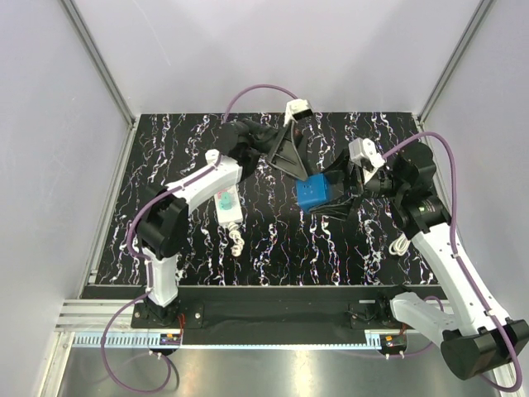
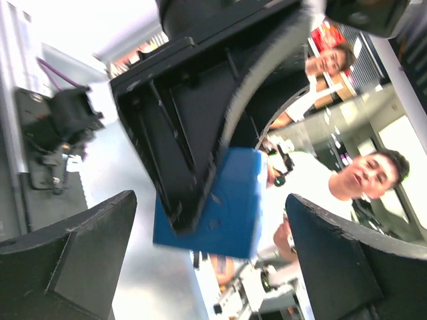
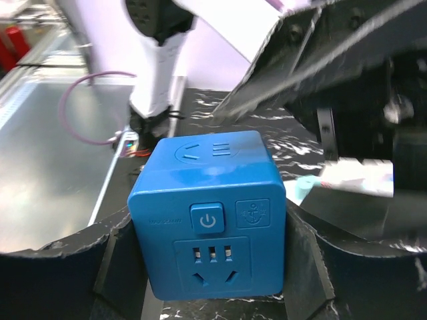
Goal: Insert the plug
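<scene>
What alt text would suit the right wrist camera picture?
A blue socket cube sits clamped between the black fingers of the right gripper, power button and pin holes facing the camera. Behind it, the blurred left gripper hangs over a black marbled table.

**A robotics lab test cell**

The black marbled table is boxed in by plain white panels on its left, far and right sides. Aluminium posts rise from its far corners. Slotted aluminium rails run along its near edge, where the left arm and right arm are bolted. Purple cables loop above the tabletop. Past the table, the left wrist view catches a bright open room with onlookers and blurred clutter.
</scene>
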You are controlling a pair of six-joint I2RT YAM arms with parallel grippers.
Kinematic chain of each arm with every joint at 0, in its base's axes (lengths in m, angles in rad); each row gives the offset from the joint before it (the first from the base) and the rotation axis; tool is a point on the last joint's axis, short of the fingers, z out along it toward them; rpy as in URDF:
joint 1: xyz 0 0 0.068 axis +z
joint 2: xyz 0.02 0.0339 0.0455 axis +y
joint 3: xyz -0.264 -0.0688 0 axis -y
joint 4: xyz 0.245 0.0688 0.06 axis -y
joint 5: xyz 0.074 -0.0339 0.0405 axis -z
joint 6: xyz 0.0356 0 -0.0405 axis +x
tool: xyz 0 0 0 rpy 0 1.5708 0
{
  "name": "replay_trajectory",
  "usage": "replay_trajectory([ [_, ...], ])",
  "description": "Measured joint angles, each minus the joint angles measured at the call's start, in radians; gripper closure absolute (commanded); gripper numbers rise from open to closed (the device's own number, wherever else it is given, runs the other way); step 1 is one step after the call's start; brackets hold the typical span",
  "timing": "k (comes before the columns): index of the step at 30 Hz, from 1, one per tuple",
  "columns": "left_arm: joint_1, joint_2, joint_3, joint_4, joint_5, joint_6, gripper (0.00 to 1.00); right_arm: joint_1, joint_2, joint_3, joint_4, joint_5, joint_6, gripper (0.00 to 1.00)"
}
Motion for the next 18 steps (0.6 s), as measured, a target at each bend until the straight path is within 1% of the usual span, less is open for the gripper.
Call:
replay_trajectory([
  [3,0.038,0.0,0.008,0.001,-0.013,0.002,0.01,0.0,-0.007,0.002,-0.016,0.075,0.003,1.0],
  [7,0.061,0.0,0.005,0.0,-0.029,0.007,0.01,0.0,-0.028,0.002,-0.048,0.172,-0.001,1.0],
  [12,0.103,0.0,-0.019,0.0,-0.061,0.054,0.01,0.0,-0.076,0.002,-0.093,0.285,-0.004,1.0],
  [14,0.134,-0.003,-0.03,-0.002,-0.086,0.128,0.01,0.0,-0.094,0.001,-0.104,0.352,0.016,1.0],
  [15,0.153,-0.011,-0.04,-0.034,-0.1,0.188,0.01,0.0,-0.101,0.001,-0.109,0.391,0.03,1.0],
  [16,0.17,-0.025,-0.05,-0.105,-0.113,0.28,0.01,0.001,-0.11,0.001,-0.115,0.444,0.053,1.0],
  [18,0.198,-0.065,-0.049,-0.362,-0.167,0.496,0.01,0.001,-0.121,0.001,-0.137,0.553,0.103,1.0],
])
